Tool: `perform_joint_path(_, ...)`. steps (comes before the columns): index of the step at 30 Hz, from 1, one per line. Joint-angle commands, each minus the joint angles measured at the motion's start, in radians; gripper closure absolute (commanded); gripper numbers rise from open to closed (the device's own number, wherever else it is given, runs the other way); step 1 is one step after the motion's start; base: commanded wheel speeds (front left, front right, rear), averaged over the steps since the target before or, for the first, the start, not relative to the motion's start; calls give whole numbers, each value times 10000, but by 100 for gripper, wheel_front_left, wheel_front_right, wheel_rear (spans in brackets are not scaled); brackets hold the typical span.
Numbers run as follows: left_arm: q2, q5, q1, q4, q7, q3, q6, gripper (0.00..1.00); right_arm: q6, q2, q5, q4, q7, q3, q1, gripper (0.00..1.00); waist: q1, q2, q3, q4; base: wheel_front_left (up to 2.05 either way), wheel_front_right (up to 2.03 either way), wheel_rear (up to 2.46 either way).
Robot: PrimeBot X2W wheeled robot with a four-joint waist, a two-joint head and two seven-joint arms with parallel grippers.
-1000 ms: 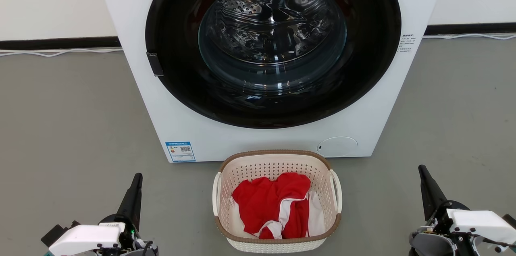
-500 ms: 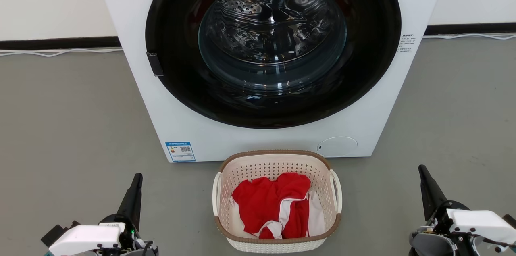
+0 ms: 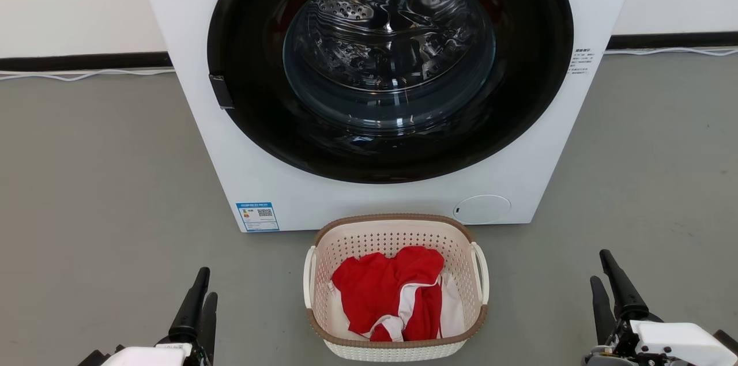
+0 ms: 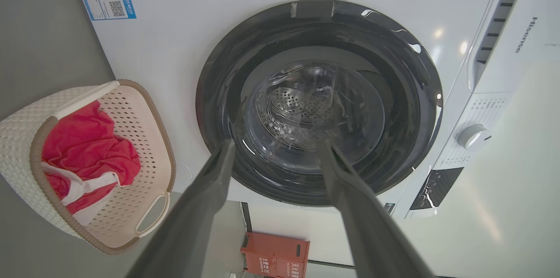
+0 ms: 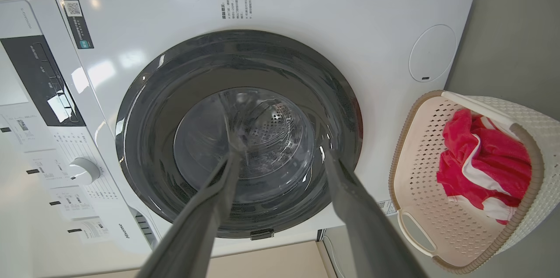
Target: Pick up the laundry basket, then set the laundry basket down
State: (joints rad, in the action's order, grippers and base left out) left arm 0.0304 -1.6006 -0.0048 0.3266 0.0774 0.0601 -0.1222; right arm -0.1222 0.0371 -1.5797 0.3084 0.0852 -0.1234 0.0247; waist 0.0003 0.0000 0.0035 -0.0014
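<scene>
Grey floor; basket holding red cloth sits just in front of washer. Left gripper and right gripper flank it, fingers spread, empty. Risk: uneven handle grips tip the basket and spill the cloth.

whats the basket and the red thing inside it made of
The laundry basket looks like moulded matt cream plastic, going by its regular rows of holes; its brown rim seems woven-look plastic. The red garment is soft cloth, crumpled in folds; fibre unclear.
</scene>
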Motion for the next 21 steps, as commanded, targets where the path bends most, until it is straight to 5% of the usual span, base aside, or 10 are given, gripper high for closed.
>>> perform_joint_path(1, 58, 174, -303, -234, -99, -36, -16, 0, -16, 72, 280, -328, -176, 67, 204, 0, -2, 0, 9, -2, 0, 0, 0)
perform_joint_path(21, 82, 2407, -368, -105, -657, -209, 168, 0, -27, 93, 3706, -688, -734, 125, 166, 0, -3, 0, 34, 29, 0, 0, 0)
